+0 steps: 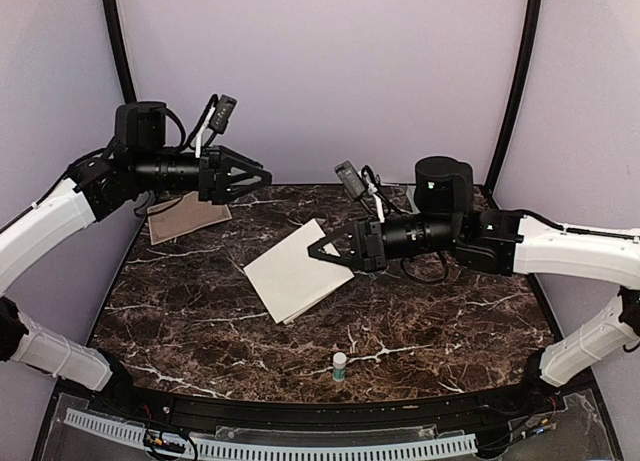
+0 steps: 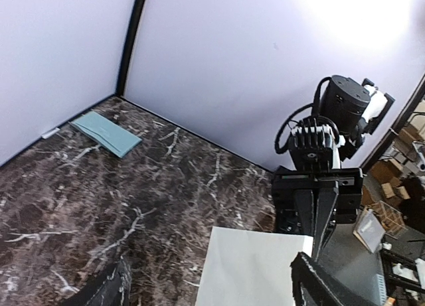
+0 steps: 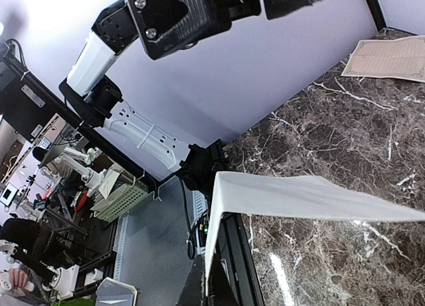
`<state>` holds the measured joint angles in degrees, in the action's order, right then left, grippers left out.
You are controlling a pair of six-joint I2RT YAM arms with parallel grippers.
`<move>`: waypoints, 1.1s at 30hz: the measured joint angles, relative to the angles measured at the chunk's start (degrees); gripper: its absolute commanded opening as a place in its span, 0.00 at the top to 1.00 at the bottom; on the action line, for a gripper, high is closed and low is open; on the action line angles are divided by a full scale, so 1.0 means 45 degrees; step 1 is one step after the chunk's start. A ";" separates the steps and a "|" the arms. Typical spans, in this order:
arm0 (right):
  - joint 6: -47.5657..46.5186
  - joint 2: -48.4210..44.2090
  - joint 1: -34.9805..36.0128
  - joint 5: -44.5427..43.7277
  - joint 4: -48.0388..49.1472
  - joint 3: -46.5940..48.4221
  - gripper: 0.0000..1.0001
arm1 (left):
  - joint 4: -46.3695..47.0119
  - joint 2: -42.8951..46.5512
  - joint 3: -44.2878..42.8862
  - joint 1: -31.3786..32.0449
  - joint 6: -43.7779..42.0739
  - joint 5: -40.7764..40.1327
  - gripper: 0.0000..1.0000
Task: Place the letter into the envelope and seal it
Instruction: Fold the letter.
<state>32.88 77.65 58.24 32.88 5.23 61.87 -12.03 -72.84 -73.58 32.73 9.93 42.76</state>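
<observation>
The letter (image 1: 290,276) is a white sheet held up over the middle of the table. My right gripper (image 1: 318,249) is shut on its right edge. In the right wrist view the letter (image 3: 299,196) bends over the right gripper (image 3: 216,279) and stretches out above the marble. The pale teal envelope (image 2: 106,133) lies flat at the far edge by the wall, seen only in the left wrist view. My left gripper (image 1: 255,174) hangs open and empty above the table's far left, apart from the letter. From the left wrist, the left gripper (image 2: 212,286) shows the letter (image 2: 252,266) below its spread fingers.
A tan creased sheet (image 1: 185,216) lies at the back left, also in the right wrist view as the tan sheet (image 3: 392,57). A small white glue stick (image 1: 340,366) stands near the front edge. Walls close the table at the back and sides.
</observation>
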 measured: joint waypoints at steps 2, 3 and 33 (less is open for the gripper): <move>0.0000 -0.0102 0.0000 -0.0170 0.0000 -0.0015 1.00 | -0.0466 0.0287 -0.0500 0.0000 -0.0301 -0.0743 0.22; 0.0000 -0.0117 0.0000 -0.0243 0.0005 -0.0015 1.00 | -0.0675 0.0398 -0.0695 0.0024 -0.0413 -0.0957 0.24; -0.0005 0.0126 0.0000 -0.0427 0.0092 0.0044 1.00 | -0.2594 0.0087 0.0209 0.3157 -0.0520 -0.1710 0.77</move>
<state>32.86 78.22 58.24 30.96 5.65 62.06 -23.70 -72.44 -72.64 46.94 7.60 35.07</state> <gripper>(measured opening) 0.003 0.288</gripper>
